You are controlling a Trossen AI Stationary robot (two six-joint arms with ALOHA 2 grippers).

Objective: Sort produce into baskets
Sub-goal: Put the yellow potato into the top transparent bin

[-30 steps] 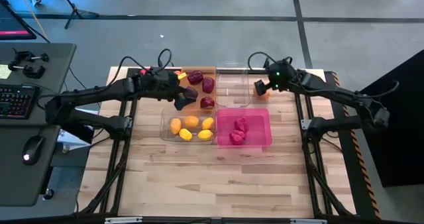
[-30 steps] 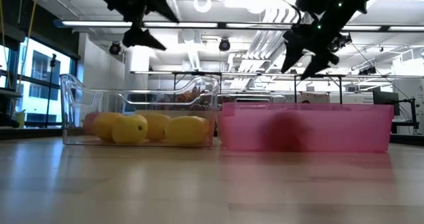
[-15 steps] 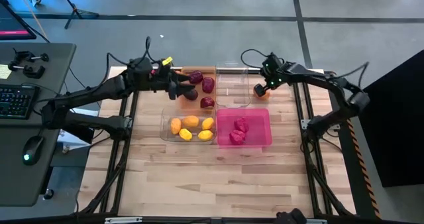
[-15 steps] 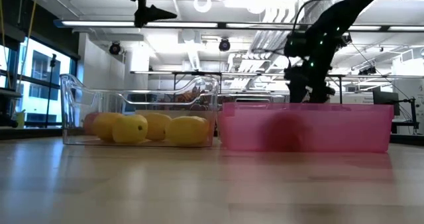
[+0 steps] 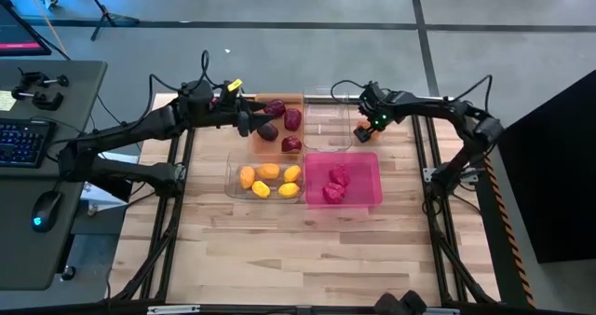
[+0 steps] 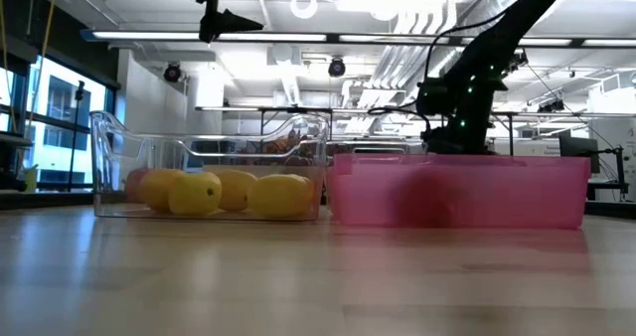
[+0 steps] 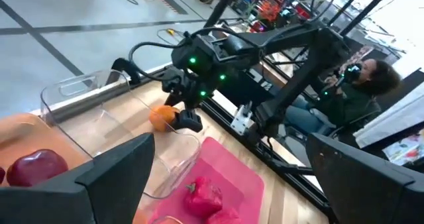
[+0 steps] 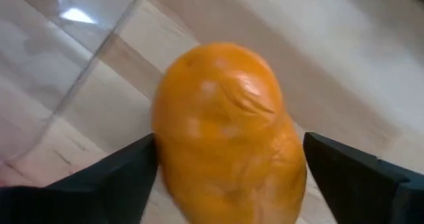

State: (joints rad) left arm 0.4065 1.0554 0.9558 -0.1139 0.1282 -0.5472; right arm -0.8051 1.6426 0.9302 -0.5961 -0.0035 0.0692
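Honestly nothing readable anywhere here. No readable labels, brands or numbers on the bins, the produce or the arms. The keyboard [image 5: 20, 140] on the side desk [image 5: 56, 203] has keys, but they're way too tiny to make out any letters.

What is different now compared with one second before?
The right gripper came down from above the table to the orange fruit beside the clear bin; its fingers now flank it, no grasp yet. The left gripper rose over the orange bin, open. Bins and sorted produce stayed put.
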